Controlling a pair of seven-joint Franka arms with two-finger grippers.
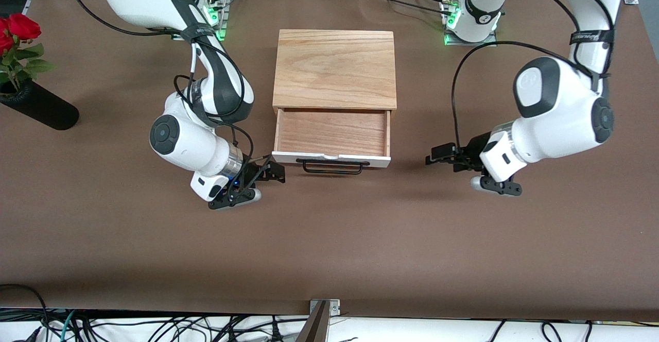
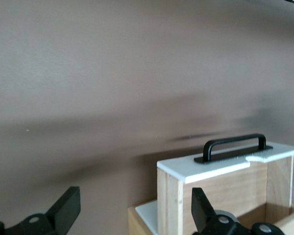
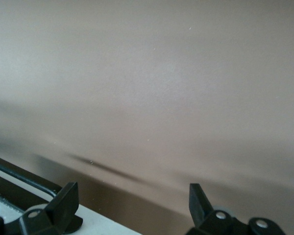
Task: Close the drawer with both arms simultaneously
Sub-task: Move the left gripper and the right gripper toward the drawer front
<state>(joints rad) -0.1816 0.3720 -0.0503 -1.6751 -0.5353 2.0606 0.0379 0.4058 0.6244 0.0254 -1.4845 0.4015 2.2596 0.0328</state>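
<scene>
Brown bench (image 1: 329,249) fills the lower half of the front frame, bare up to the two hands. Right hand (image 1: 272,173) sits just left of centre, well above the bench, at the corner of the drawer's white front toward the right arm's end; whether it touches the panel cannot be told. Its fingers (image 3: 63,203) stand spread apart in the right wrist view, nothing between them, with a strip of the white panel at the lower left of that frame. Left hand (image 1: 437,157) is right of centre, also well above the bench, clearly apart from the drawer's other end. Its fingers (image 2: 66,208) are likewise spread and hold nothing.

Drawer (image 1: 332,133) lies at frame centre, pulled well out of the wooden box (image 1: 334,69), its tray showing bare wood inside. White front panel (image 1: 331,158) faces the camera, with a thin black handle (image 1: 333,166) along it; the handle (image 2: 235,144) shows again in the left wrist view, lower right.

Black vase (image 1: 38,106) with red roses (image 1: 18,28) stands at the upper left edge of the front frame.
</scene>
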